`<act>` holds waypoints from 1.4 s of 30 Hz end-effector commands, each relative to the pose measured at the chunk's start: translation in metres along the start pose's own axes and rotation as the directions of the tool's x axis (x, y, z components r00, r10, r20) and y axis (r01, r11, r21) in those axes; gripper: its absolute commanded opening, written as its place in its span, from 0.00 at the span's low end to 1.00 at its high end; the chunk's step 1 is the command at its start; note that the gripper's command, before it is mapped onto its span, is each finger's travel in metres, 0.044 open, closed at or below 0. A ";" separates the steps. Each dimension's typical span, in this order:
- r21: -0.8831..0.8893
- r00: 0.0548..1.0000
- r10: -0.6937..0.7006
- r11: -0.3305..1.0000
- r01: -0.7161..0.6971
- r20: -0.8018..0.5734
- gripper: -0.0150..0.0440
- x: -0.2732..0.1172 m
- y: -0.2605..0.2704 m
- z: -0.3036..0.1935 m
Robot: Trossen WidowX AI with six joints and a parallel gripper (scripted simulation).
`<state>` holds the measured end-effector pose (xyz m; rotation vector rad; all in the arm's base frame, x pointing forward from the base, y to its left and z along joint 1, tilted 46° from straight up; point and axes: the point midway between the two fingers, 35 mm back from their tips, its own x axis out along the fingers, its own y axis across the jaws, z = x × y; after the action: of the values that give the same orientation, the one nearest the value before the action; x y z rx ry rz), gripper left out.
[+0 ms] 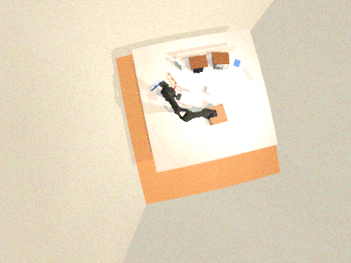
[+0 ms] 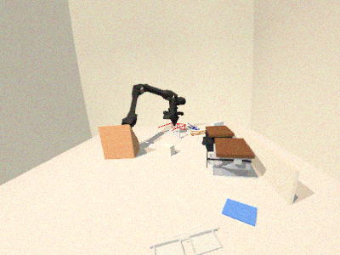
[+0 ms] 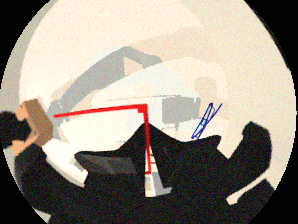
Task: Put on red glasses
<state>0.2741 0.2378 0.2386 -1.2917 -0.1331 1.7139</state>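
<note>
My gripper (image 2: 174, 121) is shut on the red glasses (image 2: 172, 126) and holds them a little above the white table, at the far side. In the wrist view the red glasses (image 3: 136, 125) show one temple running left and a frame edge running down into my fingers. From above, the red glasses (image 1: 180, 89) are beside my gripper (image 1: 168, 90). Two display heads with brown tops stand to the right, one farther (image 2: 219, 131) and one nearer (image 2: 233, 148); from above they are side by side (image 1: 197, 61) (image 1: 220, 58). I see no green tag.
Blue glasses (image 2: 193, 126) lie beyond my gripper, away from the heads, and orange glasses (image 2: 197, 133) lie between my gripper and the heads. A blue tag (image 2: 240, 211) lies in front, near white glasses (image 2: 187, 242). A brown box (image 2: 118, 141) stands at the arm's base. A small white block (image 2: 172, 150) stands nearby.
</note>
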 end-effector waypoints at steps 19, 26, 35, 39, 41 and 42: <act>0.003 1.000 0.004 1.000 -0.004 0.002 0.25 0.001 0.000 0.001; 0.003 1.000 0.005 1.000 -0.005 0.001 0.25 0.001 0.000 -0.005; 0.002 1.000 0.009 1.000 -0.009 -0.001 0.25 -0.030 -0.001 -0.009; 0.003 1.000 0.009 1.000 -0.009 -0.001 0.25 -0.051 0.000 -0.010; 0.003 1.000 0.008 1.000 -0.008 -0.001 0.25 -0.057 0.000 -0.010; 0.003 1.000 0.008 1.000 -0.008 -0.001 0.25 -0.058 0.000 -0.010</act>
<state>0.2825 0.1959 0.2697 -1.2947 -0.1180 1.7123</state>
